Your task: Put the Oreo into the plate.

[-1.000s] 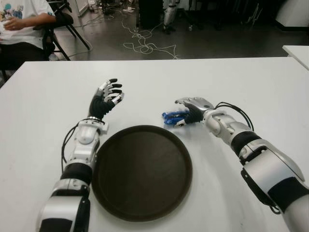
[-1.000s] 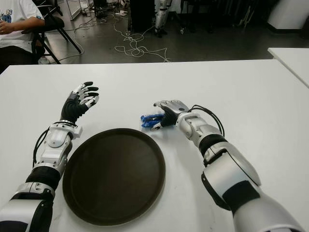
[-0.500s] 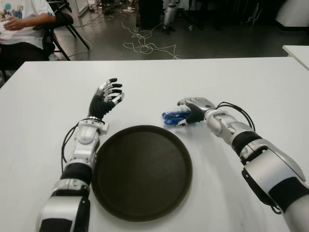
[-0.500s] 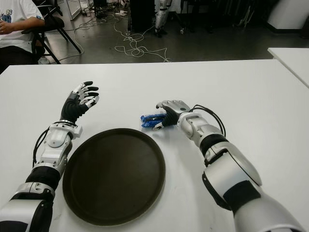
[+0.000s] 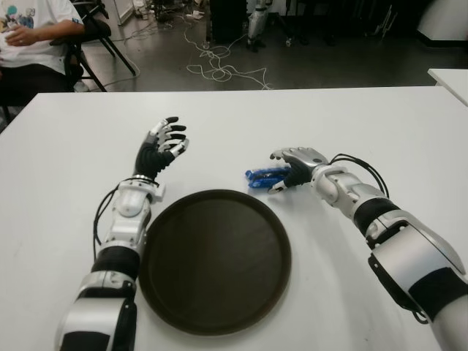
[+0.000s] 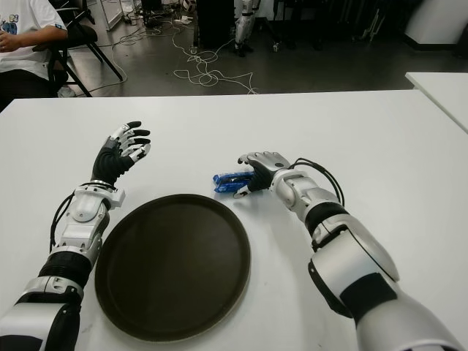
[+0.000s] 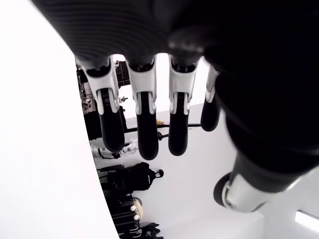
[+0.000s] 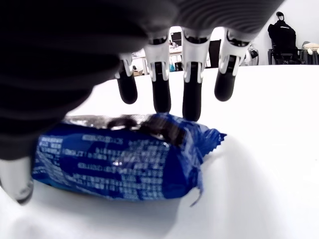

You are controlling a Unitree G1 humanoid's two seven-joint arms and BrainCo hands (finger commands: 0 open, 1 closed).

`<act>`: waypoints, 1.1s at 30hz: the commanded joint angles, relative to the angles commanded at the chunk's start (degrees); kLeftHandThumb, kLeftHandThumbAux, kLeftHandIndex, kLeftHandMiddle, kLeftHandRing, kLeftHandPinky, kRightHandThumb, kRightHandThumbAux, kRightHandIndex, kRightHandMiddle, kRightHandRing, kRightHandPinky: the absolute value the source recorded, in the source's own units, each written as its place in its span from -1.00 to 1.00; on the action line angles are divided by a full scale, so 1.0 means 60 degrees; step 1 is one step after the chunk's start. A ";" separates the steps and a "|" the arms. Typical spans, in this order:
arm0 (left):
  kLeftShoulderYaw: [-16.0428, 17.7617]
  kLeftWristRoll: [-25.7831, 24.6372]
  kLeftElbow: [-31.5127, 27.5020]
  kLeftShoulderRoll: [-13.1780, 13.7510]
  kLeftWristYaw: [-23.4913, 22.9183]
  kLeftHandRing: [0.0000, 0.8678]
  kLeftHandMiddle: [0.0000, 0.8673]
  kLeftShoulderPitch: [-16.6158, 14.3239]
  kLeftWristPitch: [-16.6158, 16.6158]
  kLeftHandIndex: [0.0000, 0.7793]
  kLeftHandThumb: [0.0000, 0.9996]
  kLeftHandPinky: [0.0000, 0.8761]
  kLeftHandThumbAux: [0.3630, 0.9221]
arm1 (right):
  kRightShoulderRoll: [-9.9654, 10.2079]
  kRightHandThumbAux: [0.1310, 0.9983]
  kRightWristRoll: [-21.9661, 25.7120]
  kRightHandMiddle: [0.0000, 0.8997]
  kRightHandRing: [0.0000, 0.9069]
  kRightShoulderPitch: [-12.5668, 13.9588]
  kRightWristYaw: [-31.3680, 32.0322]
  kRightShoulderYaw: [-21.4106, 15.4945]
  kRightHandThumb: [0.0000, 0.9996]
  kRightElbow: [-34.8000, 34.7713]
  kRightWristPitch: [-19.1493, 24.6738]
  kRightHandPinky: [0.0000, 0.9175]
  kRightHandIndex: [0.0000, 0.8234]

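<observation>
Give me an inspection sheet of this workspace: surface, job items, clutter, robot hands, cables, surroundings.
Surface: white table, bare apart from the items below.
Job items: blue Oreo pack lying on the table just beyond the dark round plate, not in it; plate holds nothing.
Clutter: nothing seen.
Robot hands: right robot hand arched over the Oreo pack, fingers hanging over its far edge, not closed on it. Left robot hand raised beyond the plate's left side, fingers spread, holding nothing.
Cables: black cable looping along the right forearm; loose white cords on the floor.
Surroundings: seated person at far left; second table corner at right.
</observation>
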 joint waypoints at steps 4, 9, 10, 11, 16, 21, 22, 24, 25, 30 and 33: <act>-0.0002 0.0021 -0.0036 -0.0016 0.0065 -0.40 -0.36 0.0005 0.0040 -0.50 -0.53 -0.36 0.32 | -0.0010 -0.16 0.0000 -0.49 -0.50 0.0004 -0.0017 -0.0005 -1.00 0.0008 -0.0005 -0.55 -0.49; -0.0018 0.0031 -0.0101 -0.0025 0.0079 -0.40 -0.36 0.0027 0.0050 -0.51 -0.55 -0.37 0.32 | -0.0012 -0.17 0.0006 -0.45 -0.45 0.0010 -0.0027 -0.0011 -1.00 0.0008 -0.0017 -0.47 -0.45; -0.0025 0.0032 -0.0111 -0.0020 0.0061 -0.40 -0.36 0.0024 0.0054 -0.51 -0.55 -0.38 0.32 | -0.0015 -0.17 -0.0001 -0.45 -0.45 0.0022 -0.0037 -0.0003 -1.00 0.0005 -0.0024 -0.47 -0.45; -0.0030 0.0033 -0.0116 -0.0015 0.0048 -0.40 -0.36 0.0021 0.0057 -0.50 -0.54 -0.38 0.35 | -0.0017 -0.17 -0.0007 -0.46 -0.46 0.0031 -0.0045 0.0003 -1.00 0.0004 -0.0028 -0.50 -0.46; -0.0034 0.0032 -0.0083 -0.0011 0.0020 -0.40 -0.36 0.0020 -0.0019 -0.50 -0.53 -0.36 0.33 | -0.0003 -0.12 -0.0052 -0.49 -0.50 0.0070 -0.0018 0.0058 -1.00 0.0005 -0.0067 -0.56 -0.48; -0.0039 0.0054 -0.0078 -0.0012 0.0046 -0.39 -0.35 0.0024 -0.0070 -0.49 -0.53 -0.34 0.31 | 0.0053 -0.06 -0.0099 -0.46 -0.47 0.0099 0.0035 0.0132 -1.00 0.0008 -0.0103 -0.53 -0.43; -0.0043 0.0066 -0.0080 -0.0010 0.0059 -0.39 -0.35 0.0026 -0.0074 -0.49 -0.53 -0.34 0.31 | 0.0068 -0.06 -0.0111 -0.46 -0.46 0.0106 0.0052 0.0154 -1.00 0.0010 -0.0110 -0.52 -0.43; -0.0059 0.0109 -0.0089 -0.0002 0.0103 -0.39 -0.35 0.0027 -0.0044 -0.49 -0.52 -0.35 0.32 | 0.0118 -0.02 -0.0159 -0.45 -0.45 0.0130 0.0044 0.0224 -1.00 0.0012 -0.0128 -0.51 -0.43; -0.0063 0.0121 -0.0094 -0.0001 0.0119 -0.39 -0.35 0.0029 -0.0029 -0.49 -0.52 -0.35 0.32 | 0.0135 -0.01 -0.0179 -0.45 -0.45 0.0140 0.0031 0.0254 -1.00 0.0012 -0.0144 -0.51 -0.43; -0.0058 0.0126 -0.0122 -0.0009 0.0167 -0.39 -0.34 0.0049 0.0005 -0.47 -0.51 -0.36 0.38 | 0.0188 -0.03 -0.0204 -0.46 -0.47 0.0168 -0.0032 0.0346 -1.00 0.0005 -0.0224 -0.55 -0.43; -0.0046 0.0085 -0.0150 -0.0015 0.0128 -0.39 -0.34 0.0056 0.0078 -0.46 -0.50 -0.37 0.38 | 0.0198 -0.08 -0.0208 -0.48 -0.49 0.0189 -0.0107 0.0396 -1.00 -0.0005 -0.0302 -0.57 -0.45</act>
